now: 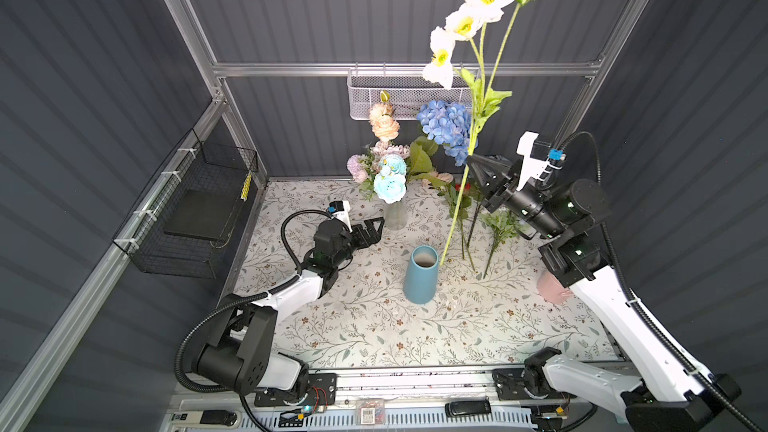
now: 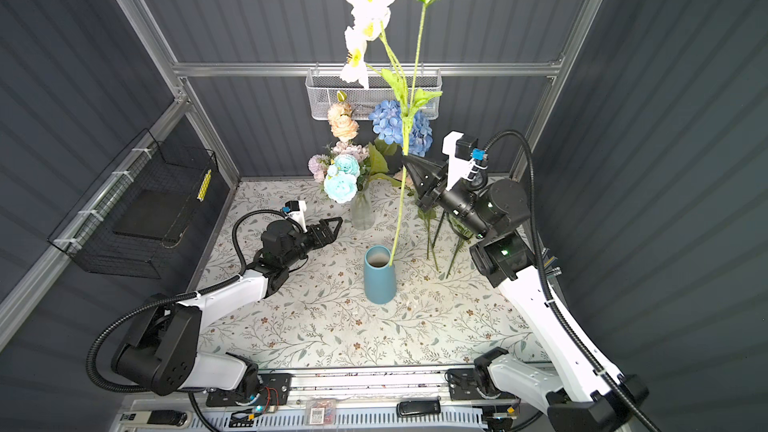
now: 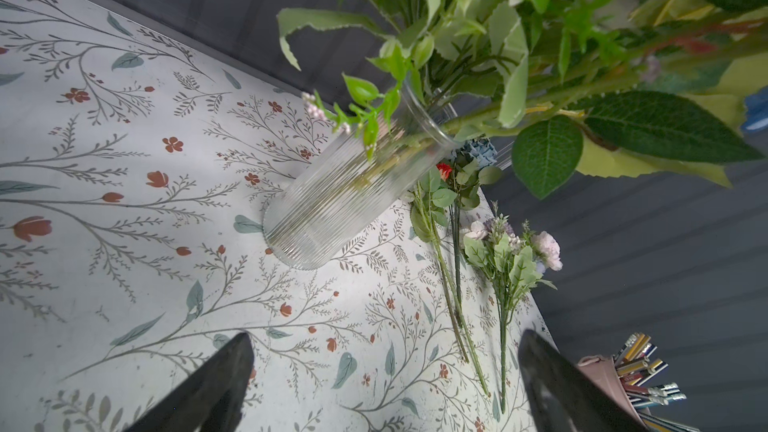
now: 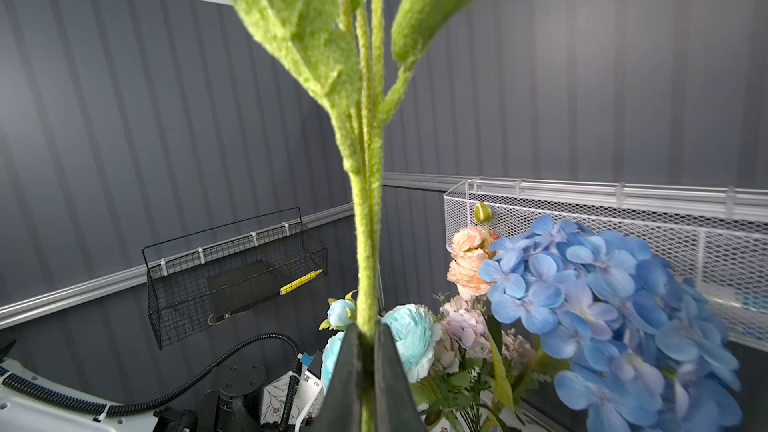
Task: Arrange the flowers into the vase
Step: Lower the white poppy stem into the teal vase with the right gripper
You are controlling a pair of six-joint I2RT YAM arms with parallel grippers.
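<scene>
- So far, the blue vase [image 1: 422, 280] looks empty, while the glass vase [image 1: 395, 216] behind it already carries a full bunch [image 1: 390, 176].
- Your right pincer [image 1: 471, 157] is clamped on the white poppy stem [image 1: 457, 201]. The stem stands nearly upright with its foot at the blue vase's rim; whether it is inside, I cannot tell.
- Your left pincer [image 1: 380, 229] gapes wide and empty on the left-arm side of the blue vase.
- Loose stems [image 1: 494, 238] lie unplaced on the desk [image 1: 374, 326], on the right-arm side of the blue vase.
- In front of the blue vase the desk is bare. Behind it, the hydrangea [image 1: 446, 128] crowds your right pincer, and I judge the mouth narrow.
</scene>
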